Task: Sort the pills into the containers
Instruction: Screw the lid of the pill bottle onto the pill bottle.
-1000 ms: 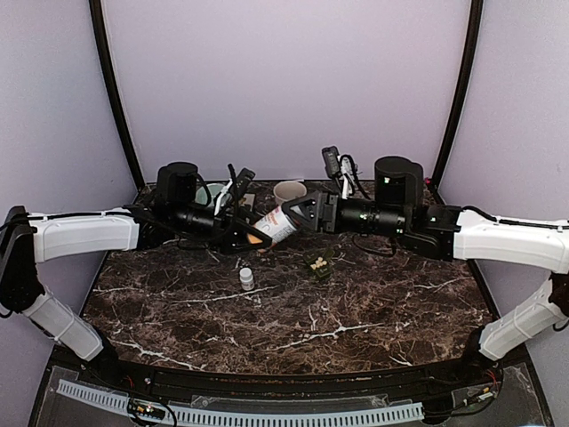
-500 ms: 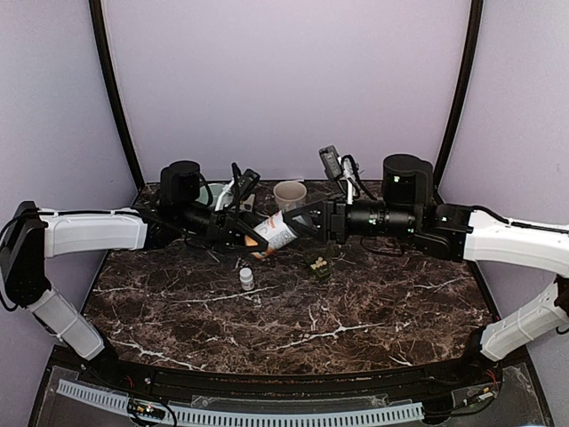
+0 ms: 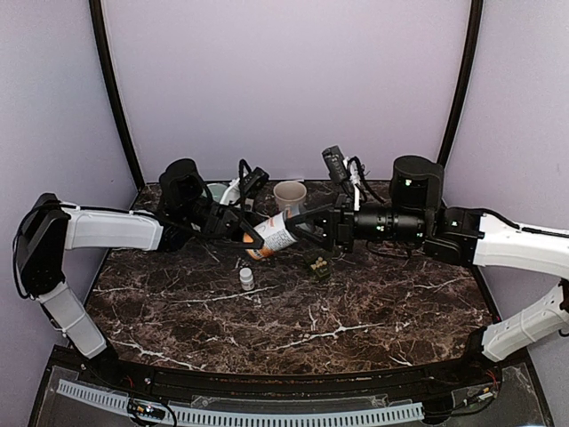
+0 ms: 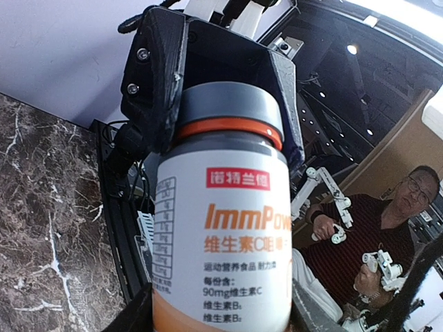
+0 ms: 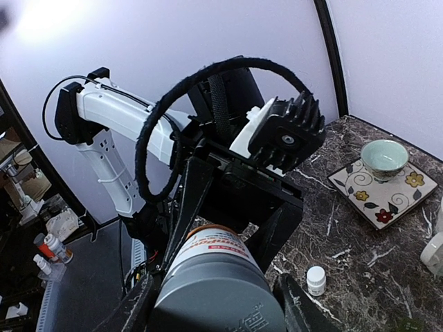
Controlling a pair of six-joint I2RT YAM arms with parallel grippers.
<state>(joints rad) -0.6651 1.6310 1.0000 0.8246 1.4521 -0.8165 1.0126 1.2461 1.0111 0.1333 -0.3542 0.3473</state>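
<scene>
A white and orange pill bottle (image 3: 272, 235) with a grey cap is held in the air between both grippers, tilted. My left gripper (image 3: 252, 239) is shut on its orange base end; the label fills the left wrist view (image 4: 225, 228). My right gripper (image 3: 300, 228) is shut on the grey cap (image 5: 216, 294), and its black fingers (image 4: 156, 90) flank the cap. The dark green pill box (image 3: 317, 264) lies on the table just below, with pale pills in it. A small white bottle (image 3: 246, 278) stands to its left and also shows in the right wrist view (image 5: 315, 280).
A cream mug (image 3: 290, 193) stands at the back centre. A pale green bowl (image 5: 384, 158) sits on a patterned tile (image 5: 408, 190) at the back left, mostly hidden behind the left arm in the top view. The table is dark marble (image 3: 356, 311).
Both arms have shifted, and the bottle held between them has come a little higher and nearer, above the space left of the pill box. Both grips are unchanged.
</scene>
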